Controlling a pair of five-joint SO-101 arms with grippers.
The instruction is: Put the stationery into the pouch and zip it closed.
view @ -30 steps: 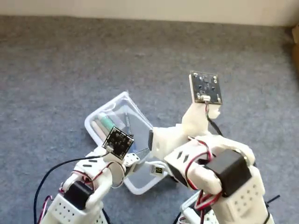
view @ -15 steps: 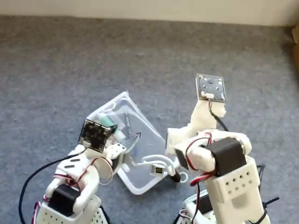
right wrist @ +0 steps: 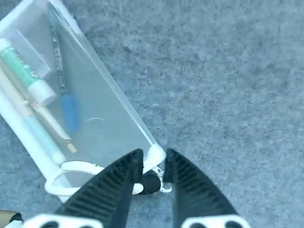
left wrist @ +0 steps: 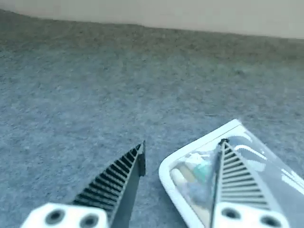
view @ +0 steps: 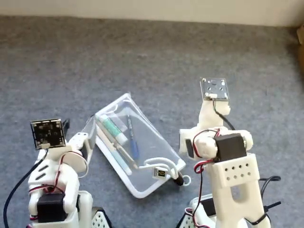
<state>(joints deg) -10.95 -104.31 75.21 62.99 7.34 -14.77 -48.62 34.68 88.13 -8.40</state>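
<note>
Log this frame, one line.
pouch: on carpet, stationery inside | left gripper: open, at pouch corner | right gripper: closing, over zipper pull

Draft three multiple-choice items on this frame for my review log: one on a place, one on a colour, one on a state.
1. Where is the pen?
A. inside the pouch
B. lying outside it
C. in a gripper

2. What colour is the pen's thick end?
A. red
B. blue
C. yellow

3. How is the left gripper?
A. shut on the pouch
B. open, holding nothing
C. shut on the pen

Answers:
1 A: the pen lies behind the clear wall of the pouch.
2 B: its thick end shows blue.
3 B: the left gripper has its fingers spread at the pouch's corner, with nothing between them.
</note>
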